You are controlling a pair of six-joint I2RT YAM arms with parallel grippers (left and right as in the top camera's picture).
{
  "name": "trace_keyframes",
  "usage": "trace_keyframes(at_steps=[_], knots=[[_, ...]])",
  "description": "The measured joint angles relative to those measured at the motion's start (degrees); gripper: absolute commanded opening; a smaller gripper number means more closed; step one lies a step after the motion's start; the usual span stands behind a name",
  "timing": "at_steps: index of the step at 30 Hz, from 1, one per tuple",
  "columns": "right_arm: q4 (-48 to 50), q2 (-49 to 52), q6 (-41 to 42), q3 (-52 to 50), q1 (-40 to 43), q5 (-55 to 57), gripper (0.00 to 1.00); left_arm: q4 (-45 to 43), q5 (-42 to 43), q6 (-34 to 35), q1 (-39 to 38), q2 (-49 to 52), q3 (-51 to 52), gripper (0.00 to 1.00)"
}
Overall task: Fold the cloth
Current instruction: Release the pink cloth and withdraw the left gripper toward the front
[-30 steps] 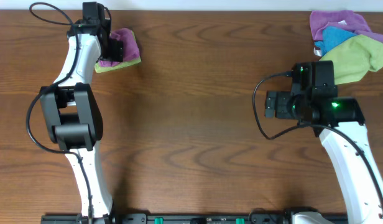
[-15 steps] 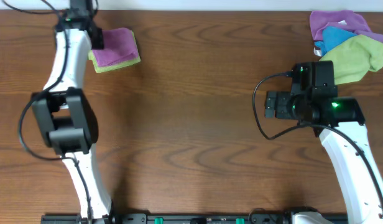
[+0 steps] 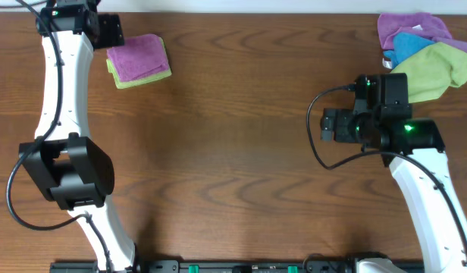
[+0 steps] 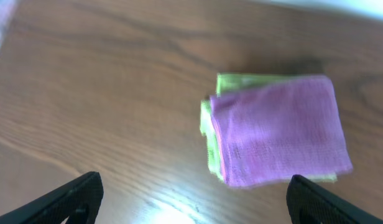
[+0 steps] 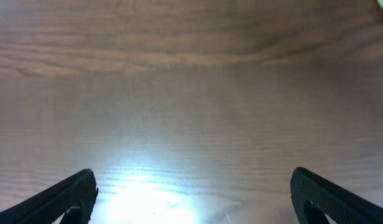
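- The folded magenta-purple terry cloth [image 3: 139, 55] is seen toward 11 o'clock of the brown wooden table [image 3: 233, 152]; it is laid flat on a folded lime-green cloth [image 3: 127, 82], whose edges show at its 6 and 9 o'clock sides.
- The left gripper [image 3: 111, 30] is held at 10 o'clock of the magenta cloth, apart from it; its fingers are spread wide and nothing is gripped.
- The right gripper [image 3: 327, 126] is held toward 3 o'clock of the table, over bare wood; it too is spread wide and empty.
- A loose heap of purple, blue and lime-green cloths [image 3: 423, 45] is seen at 1 o'clock.
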State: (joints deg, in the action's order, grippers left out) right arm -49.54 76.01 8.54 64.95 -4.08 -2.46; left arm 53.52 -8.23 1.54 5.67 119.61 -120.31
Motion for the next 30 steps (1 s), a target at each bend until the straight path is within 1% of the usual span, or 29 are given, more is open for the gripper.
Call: trace_keyframes(at_steps=[5,8,11,15,17,19,23,27,30], knots=[[2.8,0.0,0.2,-0.1,0.0,0.2,0.99,9.9,1.2,4.5,-2.5,-0.2,0.0,0.96],[-0.5,-0.9,1.0,0.2,0.0,2.4,0.99,14.1,1.5,5.9,-5.2,-2.0,0.2,0.95],[-5.2,-4.1,1.4,1.7,0.0,4.8,0.99,16.7,2.2,7.3,-8.3,-7.2,0.3,0.95],[-12.9,-15.0,1.4,3.8,0.0,8.2,0.99,21.6,2.5,9.2,-12.3,-18.8,1.1,0.95],[-16.8,-21.1,1.4,4.1,0.0,9.4,0.99,22.6,2.2,10.4,-14.3,-24.8,4.4,0.95],[-20.4,-28.3,1.5,4.2,0.0,10.2,0.99,21.7,1.4,12.2,-17.2,-31.2,11.5,0.95],[-24.7,-37.9,1.5,4.4,0.0,10.6,0.99,18.6,0.3,15.5,-22.7,-40.5,25.6,0.95],[-28.4,-43.6,1.6,4.5,0.0,10.8,0.99,18.3,-0.8,18.6,-26.1,-50.3,35.3,0.95],[-29.1,-44.2,1.9,4.5,0.0,10.9,0.99,17.9,-1.2,20.8,-26.5,-57.9,39.3,0.95]])
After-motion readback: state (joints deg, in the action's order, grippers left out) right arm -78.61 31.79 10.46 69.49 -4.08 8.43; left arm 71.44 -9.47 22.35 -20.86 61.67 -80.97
